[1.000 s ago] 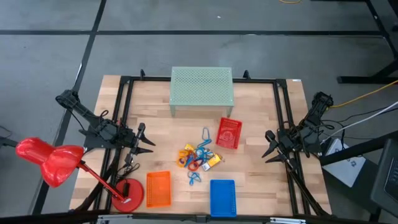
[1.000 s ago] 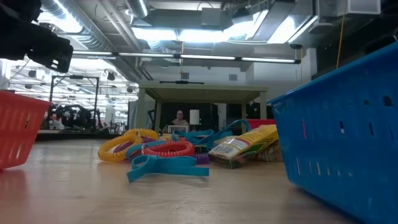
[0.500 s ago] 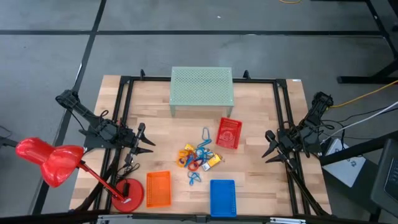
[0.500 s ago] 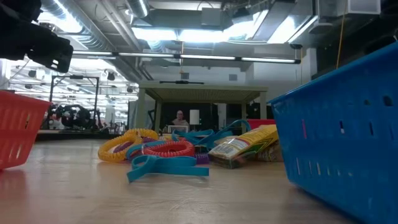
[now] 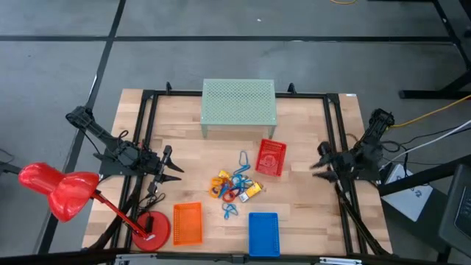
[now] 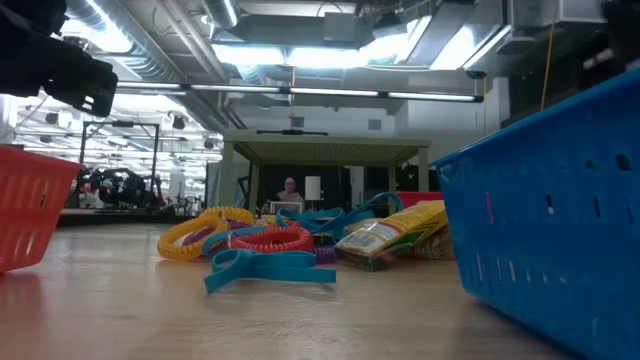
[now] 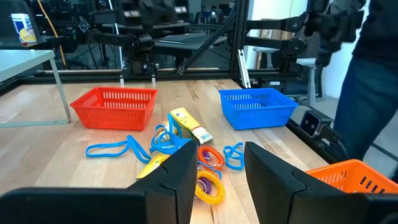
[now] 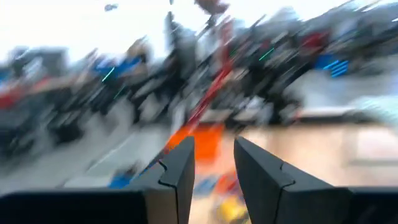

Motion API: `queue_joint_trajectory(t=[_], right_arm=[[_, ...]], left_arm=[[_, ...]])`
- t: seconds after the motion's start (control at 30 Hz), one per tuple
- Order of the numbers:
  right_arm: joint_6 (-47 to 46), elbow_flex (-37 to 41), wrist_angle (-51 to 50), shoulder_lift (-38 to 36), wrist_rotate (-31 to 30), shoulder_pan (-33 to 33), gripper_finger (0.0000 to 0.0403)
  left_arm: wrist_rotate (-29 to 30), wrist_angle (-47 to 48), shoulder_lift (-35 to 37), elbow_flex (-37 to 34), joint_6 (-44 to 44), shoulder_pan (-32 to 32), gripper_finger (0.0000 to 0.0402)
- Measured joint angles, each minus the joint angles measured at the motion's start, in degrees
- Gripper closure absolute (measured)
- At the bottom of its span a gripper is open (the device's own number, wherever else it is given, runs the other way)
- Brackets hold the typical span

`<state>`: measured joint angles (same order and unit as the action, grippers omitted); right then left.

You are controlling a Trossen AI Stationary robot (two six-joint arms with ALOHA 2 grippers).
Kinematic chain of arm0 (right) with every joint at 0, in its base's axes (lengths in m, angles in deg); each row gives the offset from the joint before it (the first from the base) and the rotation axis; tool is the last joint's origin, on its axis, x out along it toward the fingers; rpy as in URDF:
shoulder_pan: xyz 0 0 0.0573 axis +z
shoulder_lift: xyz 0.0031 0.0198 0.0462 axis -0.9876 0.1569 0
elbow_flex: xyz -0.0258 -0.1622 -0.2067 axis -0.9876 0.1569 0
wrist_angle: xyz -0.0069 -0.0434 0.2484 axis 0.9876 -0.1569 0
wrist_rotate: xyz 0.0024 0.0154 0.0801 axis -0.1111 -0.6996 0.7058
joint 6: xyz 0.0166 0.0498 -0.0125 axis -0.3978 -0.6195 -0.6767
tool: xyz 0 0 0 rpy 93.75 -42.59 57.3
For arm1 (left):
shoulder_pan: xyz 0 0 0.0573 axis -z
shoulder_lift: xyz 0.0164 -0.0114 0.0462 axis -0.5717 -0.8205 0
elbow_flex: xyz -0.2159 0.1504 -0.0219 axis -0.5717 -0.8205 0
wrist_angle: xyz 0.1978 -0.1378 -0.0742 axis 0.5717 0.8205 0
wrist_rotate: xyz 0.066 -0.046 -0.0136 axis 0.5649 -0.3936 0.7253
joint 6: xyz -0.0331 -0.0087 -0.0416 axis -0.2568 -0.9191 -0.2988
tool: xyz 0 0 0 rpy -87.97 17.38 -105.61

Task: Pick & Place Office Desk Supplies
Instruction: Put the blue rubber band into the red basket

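At the left side of the wooden tabletop (image 5: 302, 213) the left gripper (image 5: 174, 167) hovers empty, its fingers slightly apart. In the middle lies the small heap of colourful office supplies (image 5: 234, 188), blue loop clips, rings and a yellow packet, between the red plastic basket (image 5: 270, 157) and blue plastic basket (image 5: 263, 234). The right gripper (image 5: 319, 163) hangs blurred at the right edge, fingers apart, holding nothing.

colourful supplies (image 5: 235, 187) lie piled mid-table between the left hand (image 5: 174, 168) and right hand (image 5: 318, 163).
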<state>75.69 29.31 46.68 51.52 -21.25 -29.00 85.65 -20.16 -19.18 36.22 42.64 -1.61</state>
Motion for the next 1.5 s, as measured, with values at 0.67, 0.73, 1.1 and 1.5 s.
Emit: queue_joint_trajectory(t=[0.67, 0.73, 1.1, 1.5], right_arm=[[-6.79, 0.0, 31.34, 0.0, -17.94, -5.18, 0.0289], [-7.28, 0.0, 31.35, 0.0, -20.9, -5.64, 0.0289], [-20.23, 0.0, 31.34, 0.0, -25.62, -8.59, 0.0289], [-30.56, 0.0, 34.81, 8.23, -18.42, -16.72, 0.0288]], left_arm=[[0.06, -0.06, 0.01, -0.02, 0.44, -0.01, 0.0272], [0.92, -1.18, -0.01, -0.02, 3.2, -0.01, 0.0272], [14.85, -4.12, -0.01, 0.07, 12.81, -0.04, 0.0272], [25.09, -60.77, 0.06, 0.04, -2.76, -1.54, 0.0272]])
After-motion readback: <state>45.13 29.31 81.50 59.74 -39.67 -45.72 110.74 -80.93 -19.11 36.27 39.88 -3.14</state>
